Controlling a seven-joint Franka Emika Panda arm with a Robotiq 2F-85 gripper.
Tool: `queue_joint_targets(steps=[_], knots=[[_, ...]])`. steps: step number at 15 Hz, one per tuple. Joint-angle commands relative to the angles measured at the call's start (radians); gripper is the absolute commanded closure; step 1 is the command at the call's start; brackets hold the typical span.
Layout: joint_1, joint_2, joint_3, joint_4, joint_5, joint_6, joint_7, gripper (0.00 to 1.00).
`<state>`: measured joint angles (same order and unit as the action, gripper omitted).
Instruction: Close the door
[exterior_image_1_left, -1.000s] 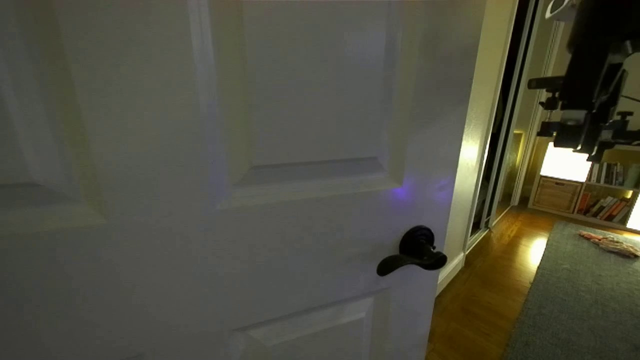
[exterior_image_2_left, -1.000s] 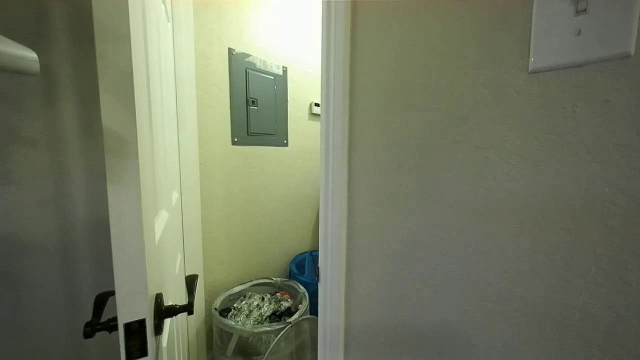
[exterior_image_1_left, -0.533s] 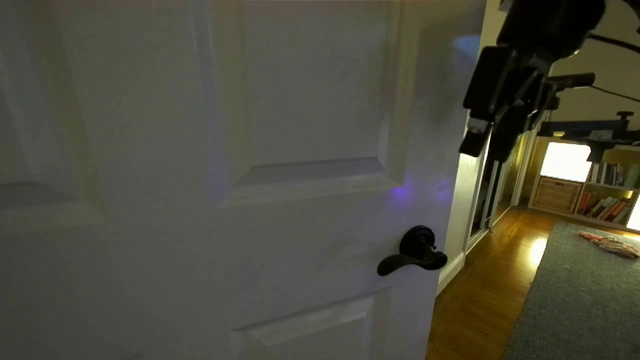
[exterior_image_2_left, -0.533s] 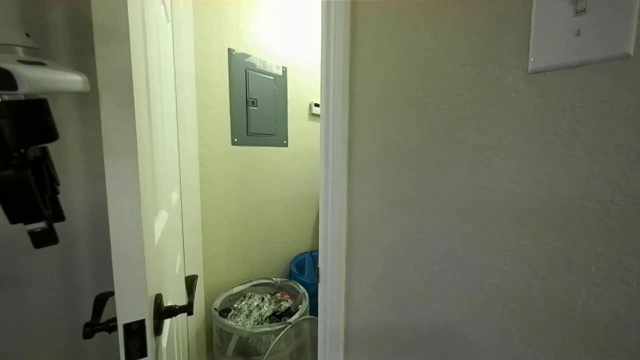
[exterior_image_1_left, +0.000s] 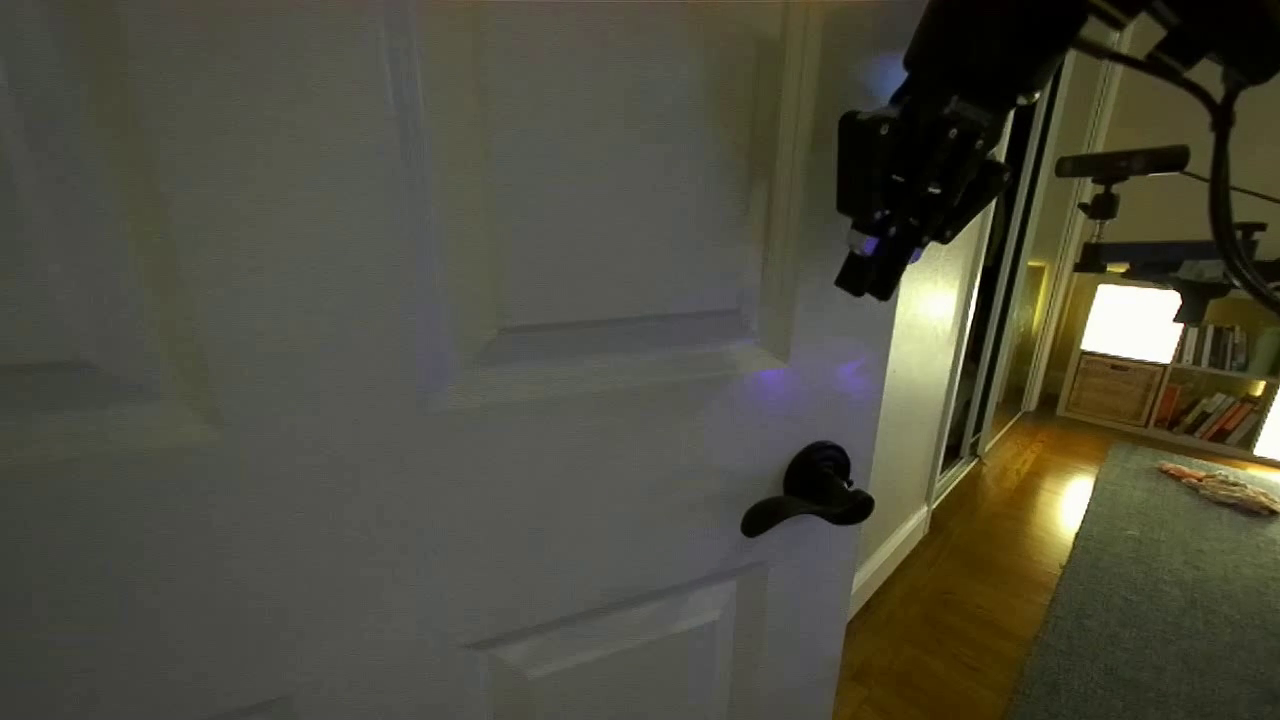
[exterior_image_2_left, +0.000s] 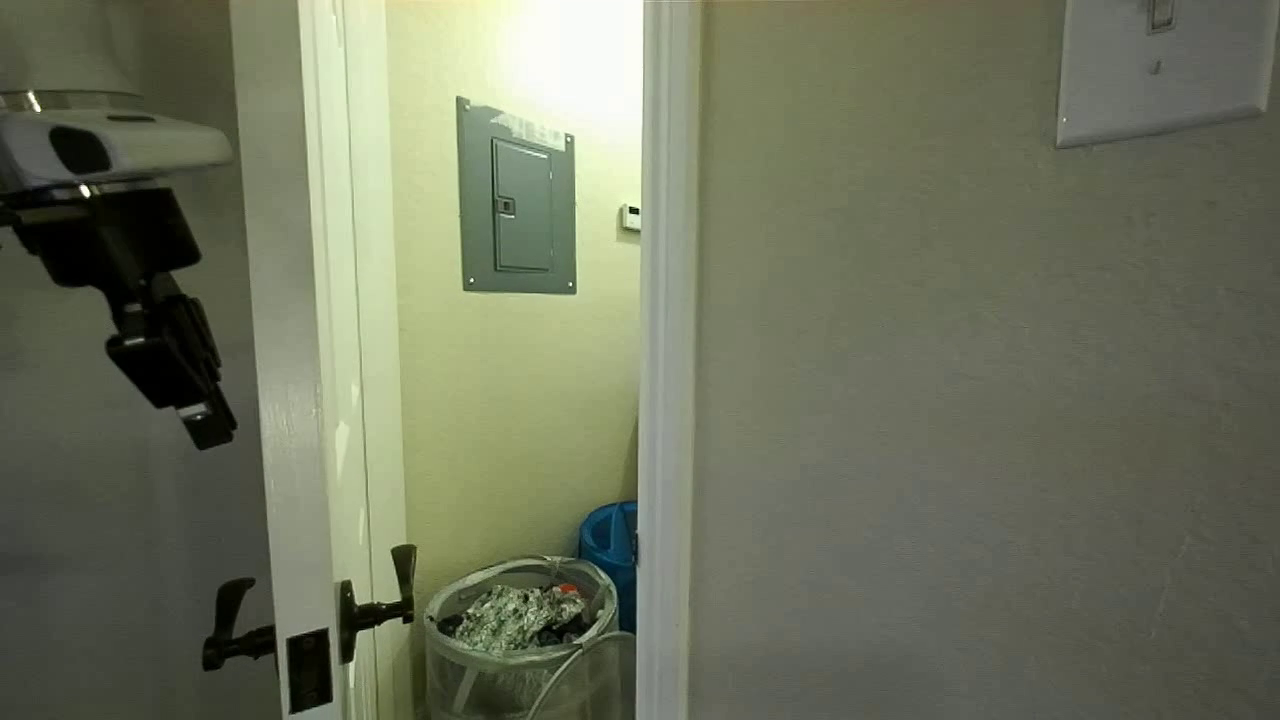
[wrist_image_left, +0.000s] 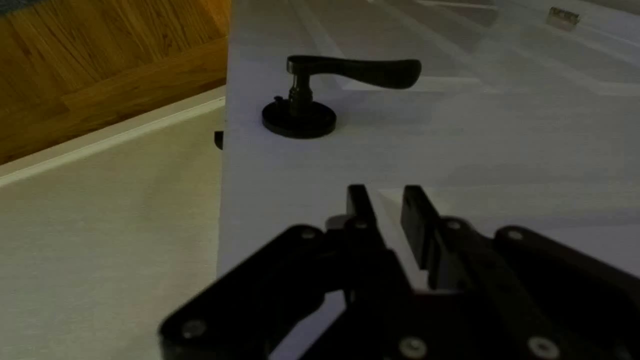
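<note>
The white panelled door (exterior_image_1_left: 300, 500) fills most of an exterior view; in another angle its edge (exterior_image_2_left: 285, 400) stands away from the door frame, leaving the doorway partly uncovered. A black lever handle (exterior_image_1_left: 812, 500) sits near that edge, and the wrist view shows the lever (wrist_image_left: 370, 71) beyond my fingertips. My gripper (exterior_image_1_left: 868, 280) points down at the door's outer face, above the handle. In the wrist view, a narrow gap parts the jaws of my gripper (wrist_image_left: 385, 190), with nothing between them. Whether the tips of my gripper (exterior_image_2_left: 208, 430) touch the door I cannot tell.
Beyond the doorway stand a mesh hamper (exterior_image_2_left: 450, 680) and a blue bin (exterior_image_2_left: 600, 570). The door frame (exterior_image_2_left: 668, 400) borders the wall. Past the door's edge lie wooden floor (exterior_image_1_left: 930, 640), a grey rug (exterior_image_1_left: 1150, 600) and a bookshelf (exterior_image_1_left: 1220, 371). A cable (exterior_image_1_left: 1222, 180) hangs from the arm.
The arm has come into view and moved to the door above the handle. My jaws have drawn closer together. The door's edge has swung slightly toward the door frame, narrowing the doorway.
</note>
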<state>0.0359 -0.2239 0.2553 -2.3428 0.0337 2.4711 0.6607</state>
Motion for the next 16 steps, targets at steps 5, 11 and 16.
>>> queue_joint_targets(steps=[5,11,16], knots=[[-0.027,0.089,-0.022,0.098,-0.192,0.007,0.149,0.96],[-0.015,0.208,-0.074,0.231,-0.263,0.003,0.149,0.95],[0.004,0.333,-0.127,0.375,-0.268,-0.004,0.116,0.94]])
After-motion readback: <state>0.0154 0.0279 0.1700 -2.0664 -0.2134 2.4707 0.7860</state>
